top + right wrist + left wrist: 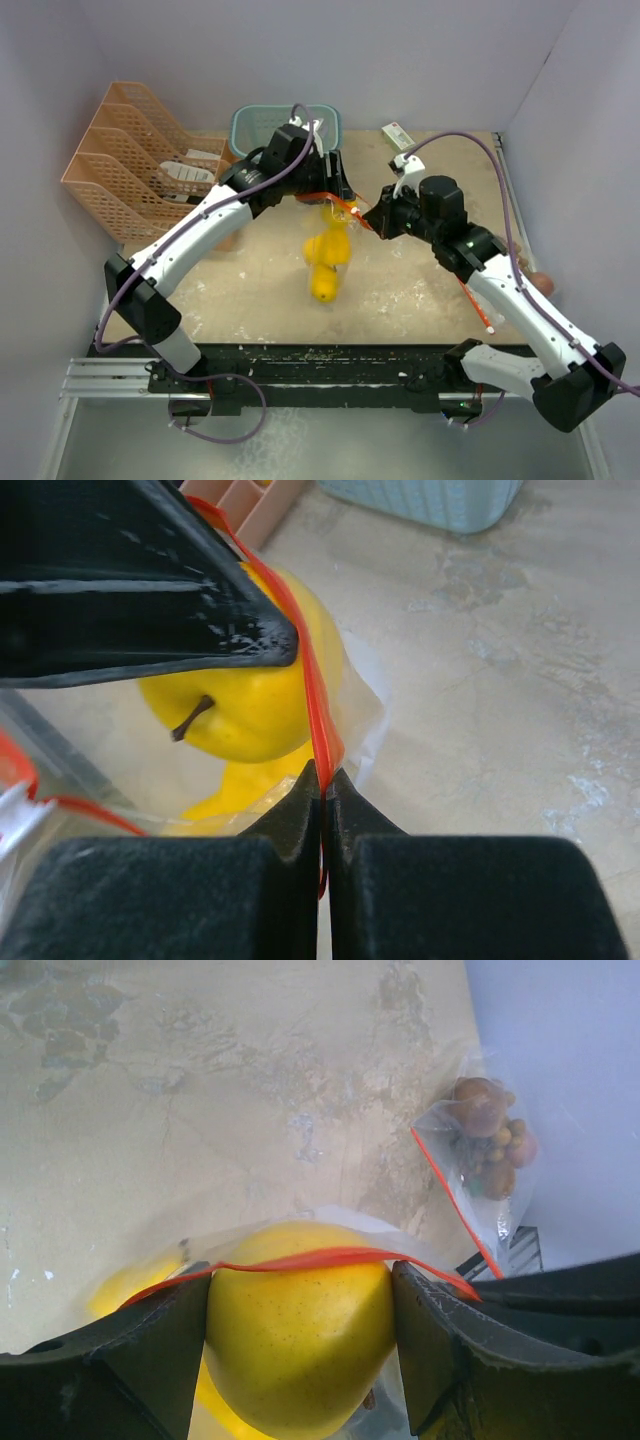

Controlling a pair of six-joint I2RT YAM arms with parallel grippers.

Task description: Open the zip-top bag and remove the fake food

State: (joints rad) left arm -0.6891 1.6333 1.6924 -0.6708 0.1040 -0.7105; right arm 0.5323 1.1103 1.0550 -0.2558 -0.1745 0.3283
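Note:
A clear zip-top bag (340,232) with a red zip strip (318,705) hangs between my two grippers above the table. Inside are yellow toy fruits (327,264). My left gripper (334,197) reaches into the bag mouth, and its fingers (150,1350) press both sides of a yellow apple-like fruit (300,1345). My right gripper (325,776) is shut on the bag's red zip edge; it also shows in the top view (373,222). The brown cluster of small balls (492,1138) lies in a second clear bag by the right wall.
A teal basket (262,128) and an orange file rack (125,160) stand at the back left. A white-green box (398,133) lies at the back. The second bag's red strip (474,300) lies under my right arm, beside the wall.

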